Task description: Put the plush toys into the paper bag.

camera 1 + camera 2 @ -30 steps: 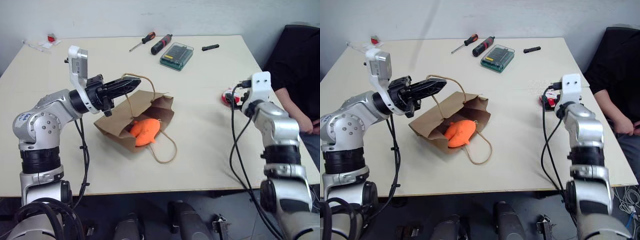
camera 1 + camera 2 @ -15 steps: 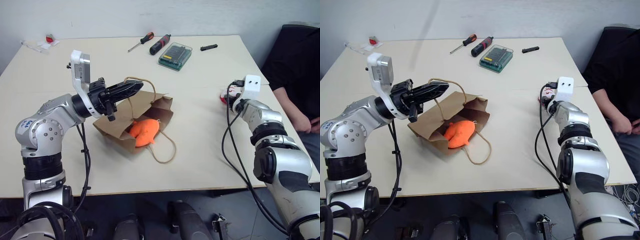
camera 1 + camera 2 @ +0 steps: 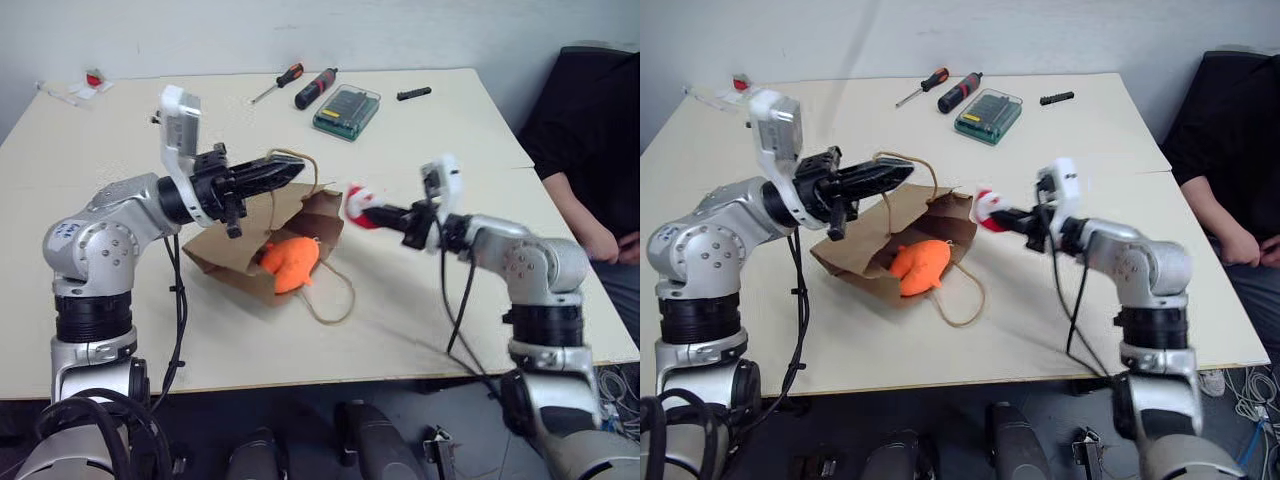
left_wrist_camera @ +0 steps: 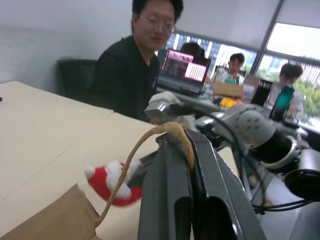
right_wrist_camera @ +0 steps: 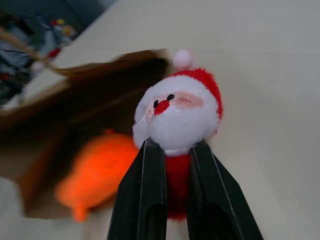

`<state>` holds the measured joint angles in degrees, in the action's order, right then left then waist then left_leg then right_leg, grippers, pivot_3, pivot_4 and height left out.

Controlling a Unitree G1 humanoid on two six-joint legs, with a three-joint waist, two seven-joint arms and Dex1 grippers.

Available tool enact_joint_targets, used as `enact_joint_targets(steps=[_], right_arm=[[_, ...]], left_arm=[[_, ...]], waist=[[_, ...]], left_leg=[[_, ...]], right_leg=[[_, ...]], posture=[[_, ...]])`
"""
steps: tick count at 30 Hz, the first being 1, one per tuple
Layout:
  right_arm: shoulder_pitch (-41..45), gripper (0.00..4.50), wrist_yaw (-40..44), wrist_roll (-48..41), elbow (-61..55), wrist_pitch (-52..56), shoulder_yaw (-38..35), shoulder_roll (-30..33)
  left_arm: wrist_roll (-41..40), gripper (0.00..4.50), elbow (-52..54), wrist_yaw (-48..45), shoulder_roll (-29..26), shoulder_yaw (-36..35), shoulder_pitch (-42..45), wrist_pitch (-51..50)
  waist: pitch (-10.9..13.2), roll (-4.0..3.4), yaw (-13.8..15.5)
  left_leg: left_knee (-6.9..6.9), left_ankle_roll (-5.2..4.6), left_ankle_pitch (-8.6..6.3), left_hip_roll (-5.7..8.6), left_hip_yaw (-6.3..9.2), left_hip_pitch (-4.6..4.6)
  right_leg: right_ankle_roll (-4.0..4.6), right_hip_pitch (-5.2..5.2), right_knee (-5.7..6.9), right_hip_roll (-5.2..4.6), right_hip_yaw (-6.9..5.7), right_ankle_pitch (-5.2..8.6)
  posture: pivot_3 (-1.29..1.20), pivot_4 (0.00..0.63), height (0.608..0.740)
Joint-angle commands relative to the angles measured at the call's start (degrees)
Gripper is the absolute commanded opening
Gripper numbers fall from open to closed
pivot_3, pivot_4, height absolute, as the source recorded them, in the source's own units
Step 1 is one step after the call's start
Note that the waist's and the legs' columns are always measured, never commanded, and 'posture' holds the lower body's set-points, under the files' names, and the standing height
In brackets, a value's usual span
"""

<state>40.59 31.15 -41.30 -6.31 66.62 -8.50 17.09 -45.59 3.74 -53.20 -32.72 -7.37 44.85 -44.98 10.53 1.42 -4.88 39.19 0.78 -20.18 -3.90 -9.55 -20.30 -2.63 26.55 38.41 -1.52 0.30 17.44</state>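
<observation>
Biggest risk I can see: the small red-and-white Santa plush (image 5: 176,116) is only pinched by its lower body between the right gripper (image 3: 368,214)'s two black fingers, so the fluffy head sticks out free. If that arm swings in fast the toy could wriggle loose and drop onto the pale tabletop (image 3: 420,300) instead of into the plain brown kraft paper bag (image 3: 240,262). Second worry is the mouth of the bag. It lies on its side a bit left of centre in the head views, and the fuzzy bright orange plush (image 3: 291,262) sits right in the opening, half poking out. Shove Santa in carelessly and he may bump the orange one back out, or just land on the rim.

The left gripper (image 3: 287,171) is clamped shut on one tan cord handle (image 4: 165,131), holding it up above the bag so the mouth gapes. If that cord slips, I reckon the opening sags.

Pose-wise, the left arm reaches in from the left edge, fingers pointing toward the centre. The right forearm comes in roughly level from the right of the frame, Santa hanging in the air just right of the bag's upper corner, not touching it.
</observation>
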Motion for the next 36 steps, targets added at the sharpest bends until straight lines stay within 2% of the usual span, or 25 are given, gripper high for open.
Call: enact_joint_targets(steps=[1,5,12,29,33,36], right_arm=[[-0.3,0.10,-3.4,-4.5,-8.1,4.2,0.8,-2.8],[2.0,0.10,-3.5,-1.0,-5.9,1.7,6.3,-2.9],[8.7,0.10,-3.8,9.1,7.1,-6.9,14.2,-4.4],[16.3,0.10,0.4,16.0,27.2,-13.8,16.4,-14.6],[15.6,1.42,1.4,15.5,24.7,-13.1,15.3,-14.5],[13.4,2.58,2.5,12.3,16.0,-8.6,12.7,-10.8]], left_arm=[[1.0,0.00,1.8,-1.7,0.5,1.6,2.3,2.5],[1.2,0.00,1.9,-3.5,0.7,3.3,2.6,2.8],[-0.7,0.00,3.0,-5.6,0.6,3.9,2.7,0.9],[1.8,0.00,-1.8,-5.4,0.8,2.5,1.9,3.7],[1.8,0.00,-2.3,-4.7,0.5,1.2,1.7,3.6],[1.0,0.00,-2.7,-3.9,0.1,-0.6,1.0,2.7]], waist=[[0.0,0.00,0.2],[0.0,0.03,0.5],[0.0,0.03,0.0],[0.0,0.03,-0.2],[0.0,0.03,-0.1],[0.0,0.03,-0.1]], left_leg=[[0.00,0.00,0.04,0.05,0.02,0.00],[0.01,-0.06,0.08,0.14,0.07,-0.02],[-0.07,-0.06,0.08,0.10,0.05,-0.03],[-0.07,-0.07,0.08,0.07,0.06,-0.03],[-0.07,-0.07,0.08,0.07,0.07,-0.05],[-0.07,-0.07,0.08,0.07,0.10,-0.07]], right_leg=[[0.00,0.00,0.03,-0.01,0.01,0.00],[-0.01,-0.03,-0.07,-0.07,-0.01,-0.02],[0.00,0.01,-0.09,-0.03,0.00,-0.01],[0.01,0.02,-0.06,-0.04,-0.02,0.00],[0.01,0.02,-0.05,-0.06,-0.04,0.00],[0.01,0.02,0.04,-0.07,-0.06,0.00]], posture=[[0.00,0.150,0.740],[0.00,0.150,0.740],[0.00,0.150,0.740],[0.00,0.150,0.740],[0.00,0.150,0.740],[0.00,0.150,0.740]])
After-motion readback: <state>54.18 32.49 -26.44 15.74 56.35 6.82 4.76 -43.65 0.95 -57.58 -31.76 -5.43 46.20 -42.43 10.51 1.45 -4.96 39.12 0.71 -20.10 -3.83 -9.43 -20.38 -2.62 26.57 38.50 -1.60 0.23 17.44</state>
